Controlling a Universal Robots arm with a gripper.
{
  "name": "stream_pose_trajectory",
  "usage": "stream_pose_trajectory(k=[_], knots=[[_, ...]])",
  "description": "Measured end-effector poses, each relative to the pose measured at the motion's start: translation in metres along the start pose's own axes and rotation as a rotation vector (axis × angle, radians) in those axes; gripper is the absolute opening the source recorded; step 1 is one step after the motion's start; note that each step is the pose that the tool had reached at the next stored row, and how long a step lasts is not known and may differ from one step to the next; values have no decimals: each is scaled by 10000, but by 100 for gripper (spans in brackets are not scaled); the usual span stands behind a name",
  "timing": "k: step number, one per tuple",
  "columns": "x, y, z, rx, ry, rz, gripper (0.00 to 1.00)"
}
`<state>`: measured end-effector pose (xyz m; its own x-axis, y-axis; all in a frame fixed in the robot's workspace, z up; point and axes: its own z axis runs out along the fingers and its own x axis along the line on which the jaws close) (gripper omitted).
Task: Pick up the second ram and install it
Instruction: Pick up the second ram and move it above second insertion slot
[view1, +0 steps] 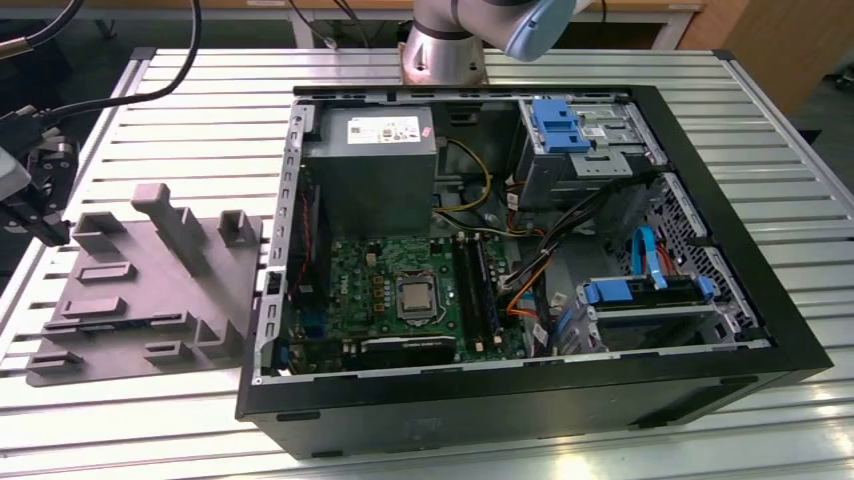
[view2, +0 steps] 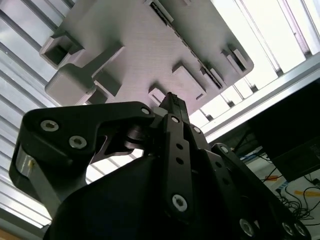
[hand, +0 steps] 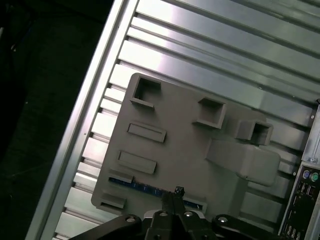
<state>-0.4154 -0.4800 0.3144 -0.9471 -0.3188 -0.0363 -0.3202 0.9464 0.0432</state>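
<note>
The second ram is a dark, thin strip lying on edge in a slot along one side of the grey fixture plate. In the first wrist view my gripper lines up with that strip but is held well above the plate, its two thin fingers pressed together with nothing between them. The second wrist view has the gripper over the same grey plate. At the exterior view's far left, the gripper hangs over the plate's outer edge.
An open computer case lies in the middle of the slatted metal table, to the exterior view's right of the plate. Its motherboard has black memory slots. Grey upright blocks stand on the plate.
</note>
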Motion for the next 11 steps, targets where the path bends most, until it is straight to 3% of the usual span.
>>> stream_pose_trajectory(k=[11], knots=[[0, 0, 0, -25, 31, -699, 11]])
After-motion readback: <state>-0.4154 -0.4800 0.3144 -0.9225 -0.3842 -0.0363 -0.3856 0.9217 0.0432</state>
